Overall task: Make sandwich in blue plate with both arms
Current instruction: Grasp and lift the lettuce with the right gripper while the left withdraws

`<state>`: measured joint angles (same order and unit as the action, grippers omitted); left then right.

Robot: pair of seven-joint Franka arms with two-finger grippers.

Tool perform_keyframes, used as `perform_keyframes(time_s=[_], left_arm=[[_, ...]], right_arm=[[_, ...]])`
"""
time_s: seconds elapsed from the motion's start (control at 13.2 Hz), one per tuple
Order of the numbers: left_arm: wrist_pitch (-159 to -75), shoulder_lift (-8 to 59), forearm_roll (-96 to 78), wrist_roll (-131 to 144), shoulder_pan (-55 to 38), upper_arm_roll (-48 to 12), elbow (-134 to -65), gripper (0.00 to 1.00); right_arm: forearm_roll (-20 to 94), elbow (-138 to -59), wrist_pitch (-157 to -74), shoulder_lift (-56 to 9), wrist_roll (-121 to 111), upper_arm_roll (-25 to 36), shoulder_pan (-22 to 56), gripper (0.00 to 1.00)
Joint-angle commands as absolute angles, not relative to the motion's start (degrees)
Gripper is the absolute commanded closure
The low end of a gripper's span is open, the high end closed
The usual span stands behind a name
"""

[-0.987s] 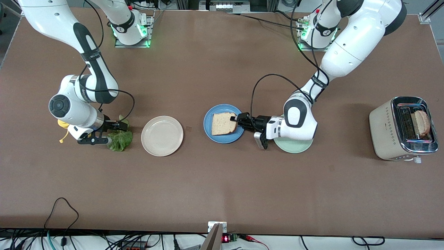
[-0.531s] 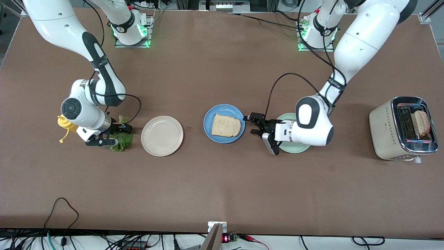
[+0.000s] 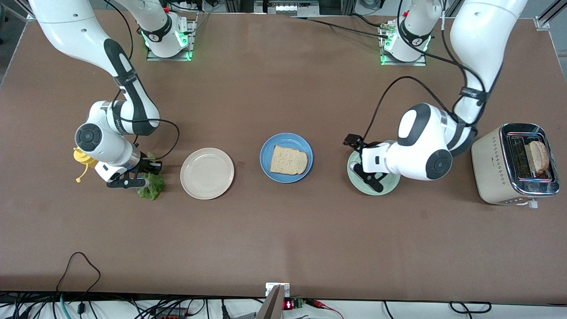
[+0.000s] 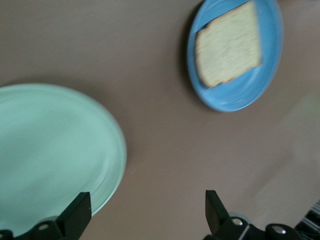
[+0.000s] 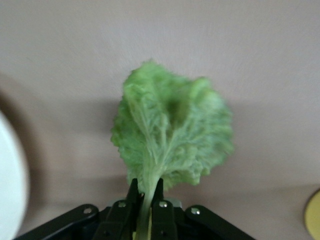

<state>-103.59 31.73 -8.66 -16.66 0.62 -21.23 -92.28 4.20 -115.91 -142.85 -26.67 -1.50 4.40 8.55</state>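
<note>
The blue plate (image 3: 266, 150) lies mid-table with one tan bread slice (image 3: 289, 160) flat on it; the left wrist view also shows this plate (image 4: 240, 102) and the slice (image 4: 227, 45). My left gripper (image 3: 359, 157) hangs open and holds nothing, over the edge of the mint-green plate (image 3: 385, 188), apart from the blue plate. In the left wrist view its fingers (image 4: 77, 212) stand wide. My right gripper (image 3: 138, 173) is shut on the stem of the green lettuce leaf (image 3: 150, 187), low over the table toward the right arm's end. The right wrist view shows that leaf (image 5: 170, 135) sticking out of the gripper (image 5: 146, 192).
A cream-white plate (image 3: 207, 173) lies between the lettuce and the blue plate. A yellow object (image 3: 82, 159) sits beside the right wrist. A beige toaster (image 3: 487, 164) at the left arm's end holds a bread slice (image 3: 538, 157) in its slot. The mint-green plate (image 4: 50, 150) is bare.
The left gripper opened, left the bread on the blue plate and drew back over the mint-green plate. The right gripper shut on the lettuce stem, and the leaf bunched up.
</note>
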Motion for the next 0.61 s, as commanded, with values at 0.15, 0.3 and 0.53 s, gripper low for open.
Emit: perform_keyframes(time_s=[0.15,0.3,0.53], left_arm=[[-92.39,27.78,7.02,-6.41,0.53,-20.83,-84.75,0.00],[-90.62,25.15,10.79,-6.68,1.66,-21.09,-79.65,0.00],[-88.07,21.10,10.46,-3.80,1.93,-20.92,-74.63,0.00]], right_arm=[[5.27,-105.68,-120.37,-16.96,-2.11,4.05,12.64,1.00],[5.53,-99.17,-116.81,-18.53,-10.84,3.34,16.85,1.00],[5.54,-94.49,-117.15,-21.79,-19.49,2.38,23.70,1.00]])
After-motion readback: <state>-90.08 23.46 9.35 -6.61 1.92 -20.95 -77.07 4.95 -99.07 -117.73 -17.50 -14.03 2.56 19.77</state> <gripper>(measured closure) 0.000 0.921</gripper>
